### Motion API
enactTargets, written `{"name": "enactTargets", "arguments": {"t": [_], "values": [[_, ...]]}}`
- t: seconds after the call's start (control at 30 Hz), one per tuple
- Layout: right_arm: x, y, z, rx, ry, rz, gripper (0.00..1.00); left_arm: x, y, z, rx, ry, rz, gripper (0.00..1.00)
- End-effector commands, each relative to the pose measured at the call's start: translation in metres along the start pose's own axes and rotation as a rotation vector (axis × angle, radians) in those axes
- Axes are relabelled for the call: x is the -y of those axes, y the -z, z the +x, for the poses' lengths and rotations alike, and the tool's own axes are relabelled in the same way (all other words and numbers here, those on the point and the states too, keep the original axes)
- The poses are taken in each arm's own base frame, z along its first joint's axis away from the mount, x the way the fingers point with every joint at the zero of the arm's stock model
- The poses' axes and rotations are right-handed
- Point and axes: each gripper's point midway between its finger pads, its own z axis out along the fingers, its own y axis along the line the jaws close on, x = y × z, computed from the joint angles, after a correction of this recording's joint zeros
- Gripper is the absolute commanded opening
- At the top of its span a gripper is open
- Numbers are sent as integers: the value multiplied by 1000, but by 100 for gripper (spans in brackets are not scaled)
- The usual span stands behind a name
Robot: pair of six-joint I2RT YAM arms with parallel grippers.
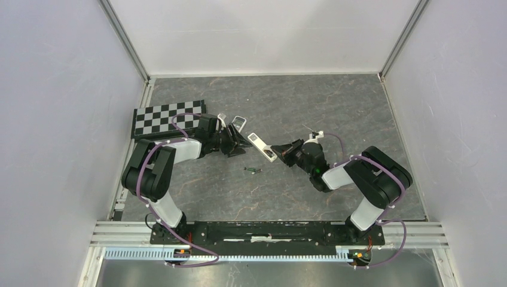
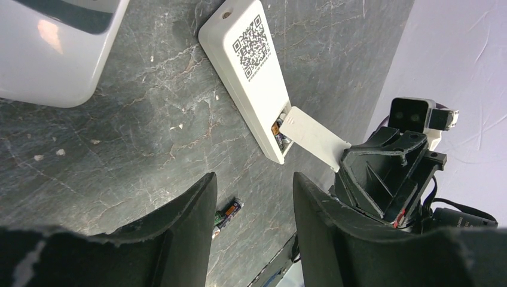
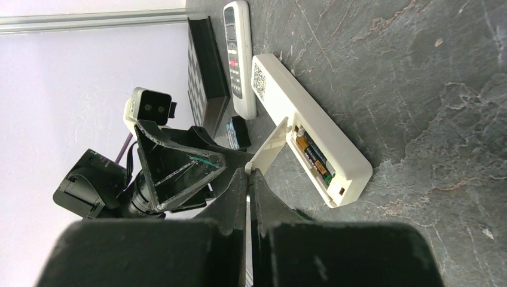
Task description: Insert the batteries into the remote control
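Observation:
A white remote lies back-up, QR label on top. Its battery cover stands open on its edge beside the compartment. Two batteries sit in the open compartment. My right gripper is shut on the cover's edge; it also shows in the top view. Loose batteries lie on the table, seen beside my left finger. My left gripper is open and empty, hovering just left of the remote.
A second white remote with a red button lies beyond the first one, next to a checkerboard at the back left. A dark stone tabletop is bounded by white walls.

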Motion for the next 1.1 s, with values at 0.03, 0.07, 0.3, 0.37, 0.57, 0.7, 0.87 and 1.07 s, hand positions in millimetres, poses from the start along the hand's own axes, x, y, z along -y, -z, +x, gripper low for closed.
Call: {"name": "enactTargets", "arguments": {"t": [0.03,0.07,0.3,0.37,0.57,0.7,0.87,1.07], "values": [[-12,-3,-2,8,-1,-27,0,17,1,-9,19,-13,54,56],[-12,-3,-1,4,0,-27,0,17,1,-9,19,-12,54,56],[-3,-3,1,0,-15,2,0,16,0,-8,17,-7,56,56],[-2,-3,1,4,-16,6,0,16,-1,-9,17,-6,56,55],[2,-7,5,-4,-29,15,0,16,-2,-8,13,0,59,55],[4,-9,5,9,-60,8,0,16,-2,-8,13,2,59,55],[7,-9,9,-5,-71,22,0,15,-2,-8,13,3,58,55],[18,-1,15,-21,-73,71,10,15,-3,-8,11,8,56,55]]}}
